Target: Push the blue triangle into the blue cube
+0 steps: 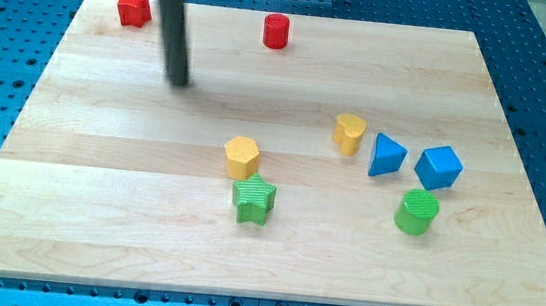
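Observation:
The blue triangle point(386, 155) lies at the right of the wooden board, just left of the blue cube point(439, 167), with a narrow gap between them. My tip point(178, 83) is in the upper left of the board, far from both blue blocks, up and to their left. It touches no block. The red block point(133, 8) at the top left is the nearest one to it.
A yellow heart-like block point(349, 134) sits just left of the blue triangle. A green cylinder point(416, 211) lies below the two blue blocks. A yellow hexagon point(241, 156) and a green star point(253, 199) sit mid-board. A red cylinder point(277, 32) is at the top.

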{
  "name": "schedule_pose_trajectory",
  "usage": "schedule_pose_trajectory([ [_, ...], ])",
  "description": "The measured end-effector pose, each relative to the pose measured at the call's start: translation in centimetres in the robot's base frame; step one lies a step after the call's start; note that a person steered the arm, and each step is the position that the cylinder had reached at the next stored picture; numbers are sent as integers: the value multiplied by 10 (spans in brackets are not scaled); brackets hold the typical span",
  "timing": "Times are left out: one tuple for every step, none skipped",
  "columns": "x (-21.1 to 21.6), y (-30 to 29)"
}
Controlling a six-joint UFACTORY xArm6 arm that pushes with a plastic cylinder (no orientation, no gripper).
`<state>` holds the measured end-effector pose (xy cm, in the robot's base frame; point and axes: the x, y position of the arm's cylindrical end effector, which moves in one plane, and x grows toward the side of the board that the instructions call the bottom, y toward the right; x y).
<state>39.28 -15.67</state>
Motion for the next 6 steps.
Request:
schedule_pose_trajectory([
  [106, -38],
  [128, 39],
  [80, 55],
  [41, 81],
  [31, 123],
  [25, 148],
])
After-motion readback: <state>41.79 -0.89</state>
